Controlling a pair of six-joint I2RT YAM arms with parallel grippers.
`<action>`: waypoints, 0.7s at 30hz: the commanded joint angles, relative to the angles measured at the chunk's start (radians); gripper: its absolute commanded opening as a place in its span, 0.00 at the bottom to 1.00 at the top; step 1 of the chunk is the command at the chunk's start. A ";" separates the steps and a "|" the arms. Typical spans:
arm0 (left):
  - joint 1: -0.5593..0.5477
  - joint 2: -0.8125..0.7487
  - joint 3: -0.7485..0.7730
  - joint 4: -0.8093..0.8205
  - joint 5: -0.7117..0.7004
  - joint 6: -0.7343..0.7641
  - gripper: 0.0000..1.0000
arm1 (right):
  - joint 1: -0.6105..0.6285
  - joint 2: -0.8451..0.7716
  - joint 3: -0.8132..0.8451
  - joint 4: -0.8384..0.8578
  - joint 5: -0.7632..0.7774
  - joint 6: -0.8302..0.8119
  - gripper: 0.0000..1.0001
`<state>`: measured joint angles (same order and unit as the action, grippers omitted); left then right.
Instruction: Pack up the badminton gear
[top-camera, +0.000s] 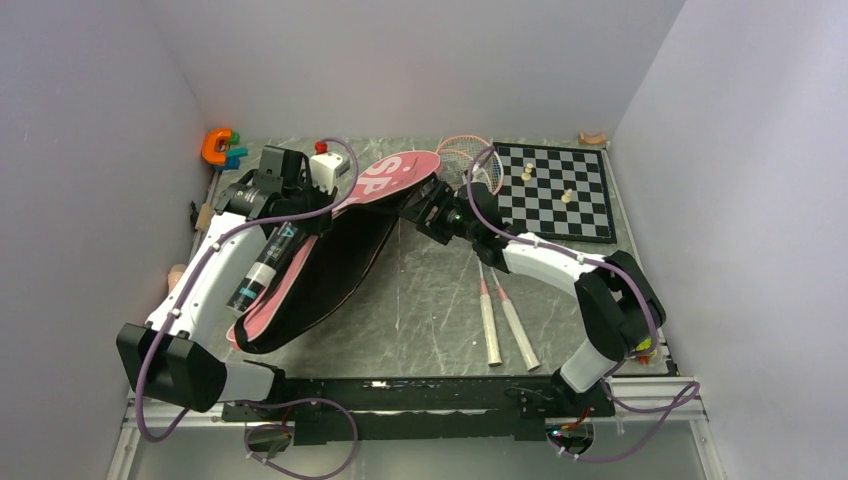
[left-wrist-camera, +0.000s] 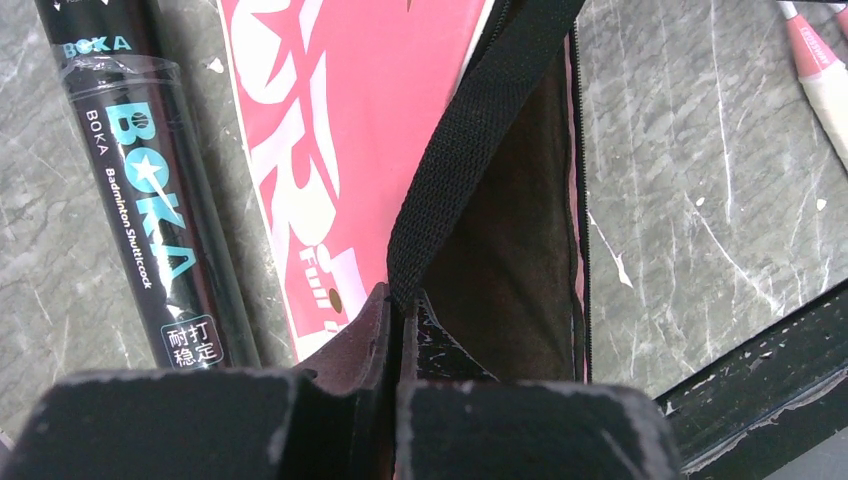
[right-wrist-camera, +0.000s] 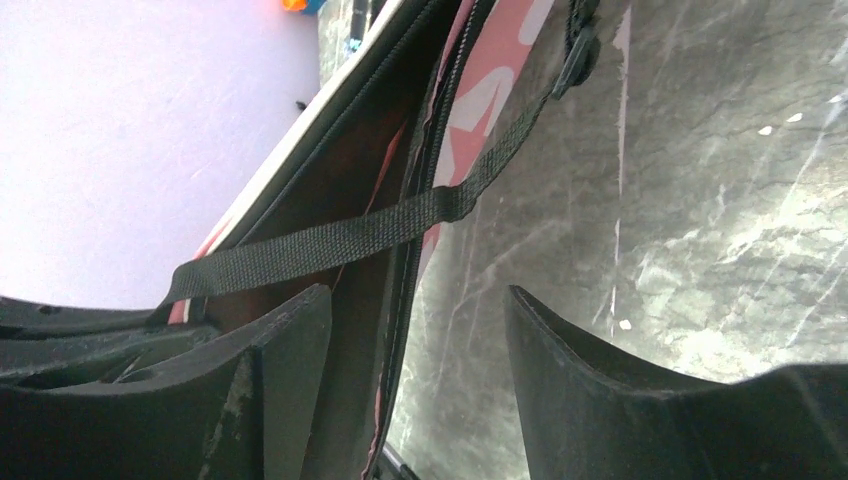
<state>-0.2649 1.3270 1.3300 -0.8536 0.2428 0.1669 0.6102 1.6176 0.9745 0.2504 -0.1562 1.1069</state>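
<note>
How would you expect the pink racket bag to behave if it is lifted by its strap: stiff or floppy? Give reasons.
Probably floppy: the racket bag gapes open, its raised side curving. The black strap, apparently pinched in the left gripper, is flat webbing, so the bag would likely swing and twist. It seems light, since its walls look like thin fabric.

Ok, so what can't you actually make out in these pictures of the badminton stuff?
- The white feather shuttlecocks: none shows in any view, and the long black tube is opaque.
- The two thin pink-and-white rackets: top view, heads partly behind the right arm.
- Inside the long pink racket bag: dark in every view.
- Whether the left gripper pinches the black strap alone: left wrist view, its own fingers cover it.
</note>
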 joint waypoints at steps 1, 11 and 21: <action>0.001 -0.014 0.019 0.051 0.044 -0.016 0.00 | -0.004 -0.004 -0.010 0.080 0.079 0.015 0.66; 0.001 -0.032 0.027 0.032 0.065 -0.019 0.00 | -0.030 0.079 0.000 0.139 0.139 0.026 0.46; 0.001 -0.037 0.031 0.018 0.080 -0.012 0.00 | -0.036 0.095 0.018 0.146 0.143 0.024 0.21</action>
<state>-0.2649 1.3262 1.3300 -0.8600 0.2760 0.1627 0.5789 1.7325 0.9611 0.3344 -0.0414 1.1305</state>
